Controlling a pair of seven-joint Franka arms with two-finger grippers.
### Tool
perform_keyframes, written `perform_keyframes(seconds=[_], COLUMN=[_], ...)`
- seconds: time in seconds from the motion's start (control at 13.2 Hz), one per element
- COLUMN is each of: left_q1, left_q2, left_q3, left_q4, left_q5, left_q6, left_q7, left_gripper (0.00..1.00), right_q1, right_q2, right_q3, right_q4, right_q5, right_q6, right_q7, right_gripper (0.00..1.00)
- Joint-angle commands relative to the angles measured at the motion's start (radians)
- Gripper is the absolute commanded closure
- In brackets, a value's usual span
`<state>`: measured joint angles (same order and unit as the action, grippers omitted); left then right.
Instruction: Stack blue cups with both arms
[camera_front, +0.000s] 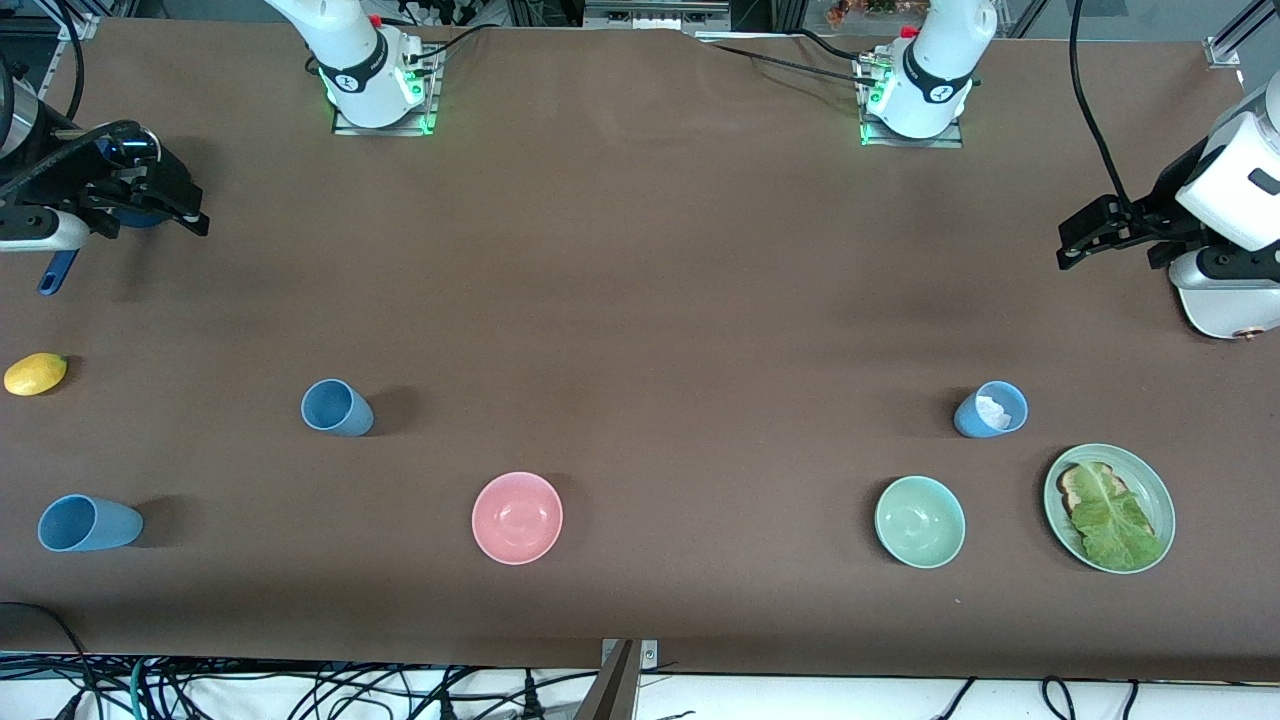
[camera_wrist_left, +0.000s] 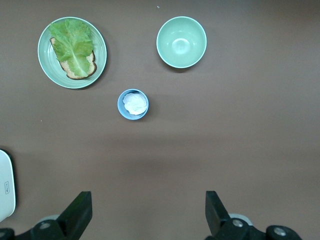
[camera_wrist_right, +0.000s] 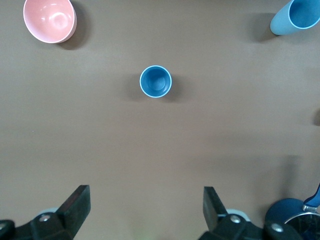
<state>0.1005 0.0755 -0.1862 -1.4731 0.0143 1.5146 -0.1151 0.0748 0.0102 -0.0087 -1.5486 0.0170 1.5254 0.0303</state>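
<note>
Three blue cups stand upright on the brown table. One (camera_front: 337, 408) (camera_wrist_right: 155, 81) is toward the right arm's end. A second (camera_front: 88, 523) (camera_wrist_right: 296, 17) is nearer the front camera, close to that end's edge. The third (camera_front: 991, 410) (camera_wrist_left: 133, 104), toward the left arm's end, has something white crumpled inside. My right gripper (camera_front: 188, 214) (camera_wrist_right: 145, 200) hangs open and empty in the air at the right arm's end. My left gripper (camera_front: 1072, 250) (camera_wrist_left: 148, 205) hangs open and empty at the left arm's end. Neither gripper touches a cup.
A pink bowl (camera_front: 517, 517) (camera_wrist_right: 50, 20) and a pale green bowl (camera_front: 920, 521) (camera_wrist_left: 181, 41) sit near the front camera. A green plate (camera_front: 1163, 497) (camera_wrist_left: 44, 60) holds toast and lettuce. A lemon (camera_front: 35, 374) and a blue-handled utensil (camera_front: 57, 272) lie at the right arm's end.
</note>
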Motion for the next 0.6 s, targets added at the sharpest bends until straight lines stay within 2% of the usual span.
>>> perform_keyframes(seconds=[0.0,0.53], left_q1=[0.005,0.005], left_q2=[-0.022,-0.036], left_q3=[0.004,0.005], left_q4=[-0.016,-0.013], left_q5=[-0.028,-0.025], left_q6=[0.006,0.006], left_q7=[0.003,0.002], left_gripper=[0.00,0.00], right_q1=[0.002,0.000], right_q2=[0.013,0.017], right_q3=[0.004,0.001], right_q4=[0.031,0.031], right_q5=[0.006,0.009], right_q6=[-0.024,-0.016], right_q7=[-0.006,-0.010], right_gripper=[0.00,0.00])
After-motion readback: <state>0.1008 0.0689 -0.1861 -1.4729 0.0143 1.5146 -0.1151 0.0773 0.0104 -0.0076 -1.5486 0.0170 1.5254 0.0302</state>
